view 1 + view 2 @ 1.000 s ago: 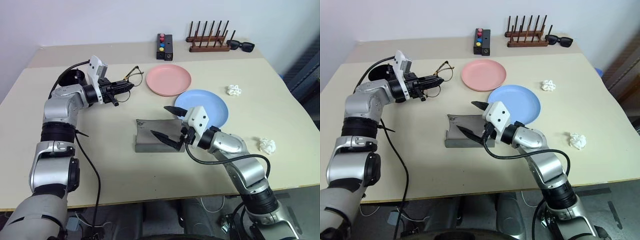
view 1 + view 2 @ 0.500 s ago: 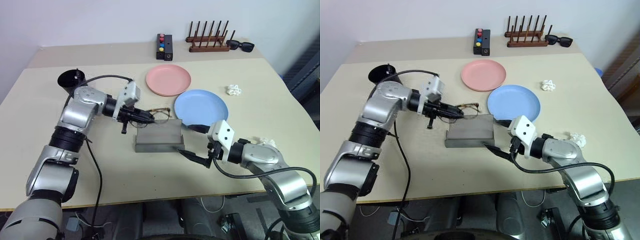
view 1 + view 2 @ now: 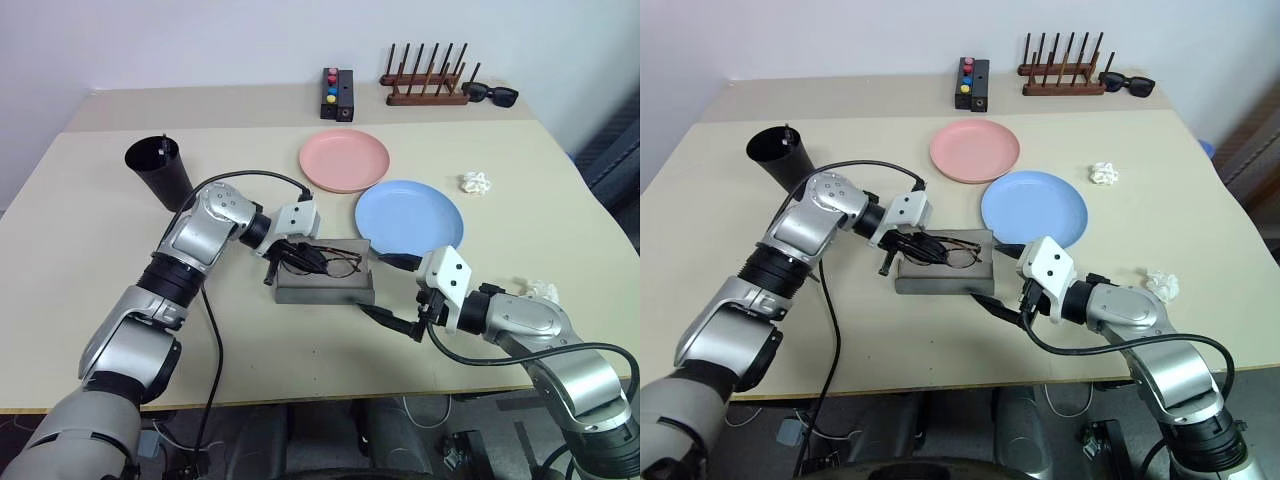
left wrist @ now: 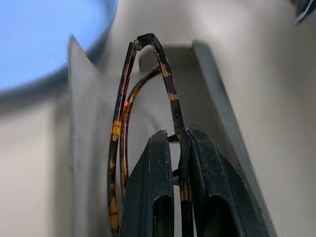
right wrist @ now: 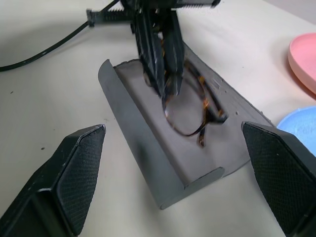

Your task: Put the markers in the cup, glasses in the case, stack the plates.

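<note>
From the head camera, you see the left gripper (image 3: 296, 255) clamped on the glasses (image 3: 328, 262) over the open case (image 3: 325, 287); its fingertips are hard to separate from the frame. The right gripper (image 3: 392, 293), fingers wide, sits just beside the case's end.

Your left wrist view shows both fingers (image 4: 207, 187) pinching the frame, lenses cut off.

In your right wrist view the glasses (image 5: 190, 101) lie inside the case (image 5: 148, 158), between the spread fingers (image 5: 74, 173).

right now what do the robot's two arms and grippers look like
Both arms are silver-grey metal segments with black joint bands. Each wrist carries a white boxy camera module. A black cable loops loosely along each arm. The left gripper and right gripper each have two slim black fingers; the right wrist view shows finely textured black pads.
</note>
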Controlling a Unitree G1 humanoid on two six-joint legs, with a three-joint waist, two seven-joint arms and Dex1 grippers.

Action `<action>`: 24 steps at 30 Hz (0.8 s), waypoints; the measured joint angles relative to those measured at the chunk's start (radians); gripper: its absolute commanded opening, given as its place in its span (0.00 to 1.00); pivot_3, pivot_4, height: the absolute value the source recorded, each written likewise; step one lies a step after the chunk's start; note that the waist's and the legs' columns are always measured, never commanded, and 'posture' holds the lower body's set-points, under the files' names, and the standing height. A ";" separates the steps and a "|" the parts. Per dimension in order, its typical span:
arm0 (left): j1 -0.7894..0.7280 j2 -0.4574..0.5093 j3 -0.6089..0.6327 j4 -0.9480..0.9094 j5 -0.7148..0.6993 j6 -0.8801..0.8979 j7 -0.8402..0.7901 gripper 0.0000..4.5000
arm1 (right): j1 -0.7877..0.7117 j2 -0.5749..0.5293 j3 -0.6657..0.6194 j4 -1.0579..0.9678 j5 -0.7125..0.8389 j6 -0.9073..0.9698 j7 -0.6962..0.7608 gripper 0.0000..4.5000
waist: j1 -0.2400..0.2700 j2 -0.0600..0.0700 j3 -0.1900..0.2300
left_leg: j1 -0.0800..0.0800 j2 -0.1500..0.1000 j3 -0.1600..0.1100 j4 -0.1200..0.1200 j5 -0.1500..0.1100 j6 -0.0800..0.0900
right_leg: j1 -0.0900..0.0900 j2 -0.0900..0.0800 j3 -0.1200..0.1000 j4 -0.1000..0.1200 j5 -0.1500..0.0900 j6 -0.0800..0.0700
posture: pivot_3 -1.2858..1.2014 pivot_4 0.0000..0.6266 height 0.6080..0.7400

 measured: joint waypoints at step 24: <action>0.044 -0.047 0.049 -0.098 -0.062 0.193 0.062 0.37 | -0.026 0.021 0.014 0.033 -0.023 -0.030 0.011 1.00 | 0.000 0.000 0.000 | 0.000 0.000 0.000 0.000 0.000 0.000 | 0.000 0.000 0.000 0.000 0.000 0.000 | 0.52 0.24 0.99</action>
